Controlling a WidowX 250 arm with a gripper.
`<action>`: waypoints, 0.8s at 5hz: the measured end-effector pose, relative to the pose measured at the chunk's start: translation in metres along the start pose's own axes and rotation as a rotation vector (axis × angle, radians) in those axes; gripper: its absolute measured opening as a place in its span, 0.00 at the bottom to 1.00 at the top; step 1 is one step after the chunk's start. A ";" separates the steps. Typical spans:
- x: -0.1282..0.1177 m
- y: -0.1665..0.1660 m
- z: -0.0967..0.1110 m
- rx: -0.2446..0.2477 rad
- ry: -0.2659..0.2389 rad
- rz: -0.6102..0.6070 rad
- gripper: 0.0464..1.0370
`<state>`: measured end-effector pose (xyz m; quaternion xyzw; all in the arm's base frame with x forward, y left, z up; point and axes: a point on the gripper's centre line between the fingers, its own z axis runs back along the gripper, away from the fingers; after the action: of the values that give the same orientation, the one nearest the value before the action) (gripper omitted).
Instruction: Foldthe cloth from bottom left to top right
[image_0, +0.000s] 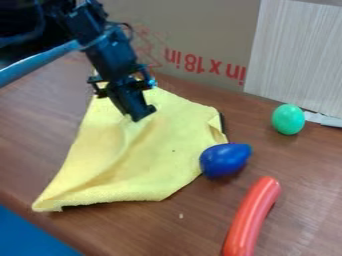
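The black gripper (143, 116) hangs down over the upper middle of the yellow cloth (163, 155), its tip at or just above the fabric. Creases run from beneath the tip down toward the cloth's lower left corner, which lies near the table's front edge. Along the right side, a small part of the cloth's edge is turned over, with something dark behind it. The gripper covers part of the cloth's upper area.
A blue toy (225, 160) touches or overlaps the cloth's right edge. Below it on the right lies a red sausage-like toy (252, 217). A green ball (288, 119) sits farther back. A cardboard panel (200, 30) and a pale board (297, 55) stand behind the table (153, 225).
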<state>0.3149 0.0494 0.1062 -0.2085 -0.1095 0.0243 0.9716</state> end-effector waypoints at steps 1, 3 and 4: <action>0.005 -0.019 -0.004 -0.026 0.006 -0.004 0.01; 0.024 -0.035 -0.010 -0.041 -0.005 0.010 0.01; 0.034 -0.036 -0.015 -0.046 -0.011 0.024 0.01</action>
<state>0.3515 0.0136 0.1152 -0.2319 -0.1130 0.0346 0.9655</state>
